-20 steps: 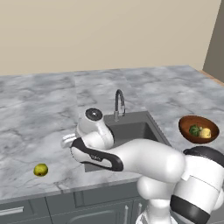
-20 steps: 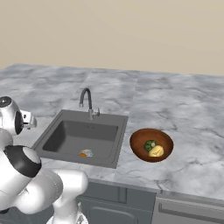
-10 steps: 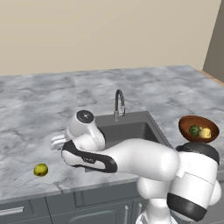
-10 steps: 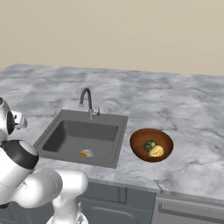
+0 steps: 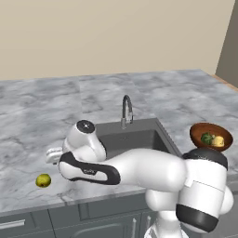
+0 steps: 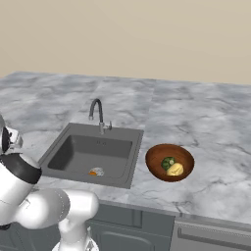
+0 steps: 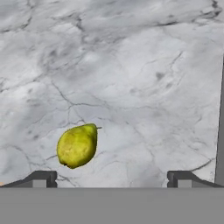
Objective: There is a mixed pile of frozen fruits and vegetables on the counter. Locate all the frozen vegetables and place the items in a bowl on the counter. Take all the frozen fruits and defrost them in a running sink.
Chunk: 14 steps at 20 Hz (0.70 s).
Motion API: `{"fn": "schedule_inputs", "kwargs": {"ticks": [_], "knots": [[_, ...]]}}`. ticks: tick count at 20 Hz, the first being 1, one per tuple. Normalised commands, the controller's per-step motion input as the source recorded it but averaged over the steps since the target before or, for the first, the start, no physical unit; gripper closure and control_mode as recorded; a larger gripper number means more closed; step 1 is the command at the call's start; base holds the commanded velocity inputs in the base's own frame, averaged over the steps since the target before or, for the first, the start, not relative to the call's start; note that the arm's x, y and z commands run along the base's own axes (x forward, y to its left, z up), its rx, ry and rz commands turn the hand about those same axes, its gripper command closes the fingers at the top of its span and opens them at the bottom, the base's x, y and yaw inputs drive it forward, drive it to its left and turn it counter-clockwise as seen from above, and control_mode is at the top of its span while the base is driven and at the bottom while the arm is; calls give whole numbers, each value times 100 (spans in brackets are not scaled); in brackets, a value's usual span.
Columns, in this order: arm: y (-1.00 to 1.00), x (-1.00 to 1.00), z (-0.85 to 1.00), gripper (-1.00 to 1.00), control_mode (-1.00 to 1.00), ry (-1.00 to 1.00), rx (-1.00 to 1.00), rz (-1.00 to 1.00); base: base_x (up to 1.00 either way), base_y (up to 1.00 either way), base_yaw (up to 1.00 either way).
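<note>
Tool (image 7: 109, 177) now nearer fruit (image 7: 77, 145)

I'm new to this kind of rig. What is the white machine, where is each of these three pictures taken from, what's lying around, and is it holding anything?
The white machine is a robot arm on a drivable base in a rendered kitchen. Two pictures come from cameras on the base, behind the arm to its left and right. The third looks along its claw, whose dark tips stand wide apart with nothing between them: it is open and holds nothing. On the marbled counter lies a yellow-green fruit, just ahead of the claw in the hand view. The sink holds a small white and orange object near its front edge. The reddish-brown bowl to the right holds a green broccoli floret and a pale potato.
</note>
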Motion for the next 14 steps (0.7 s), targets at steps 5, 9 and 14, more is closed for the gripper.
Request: {"fn": "schedule_inputs", "kwargs": {"ticks": [5,9,14], "knots": [[30,-20,-10,-100,-100,9,3,0,0,0,0],[38,-4,-15,-100,-100,2,0,0,0,0,0],[35,0,-24,-100,-100,0,0,0,0,0,0]]}}
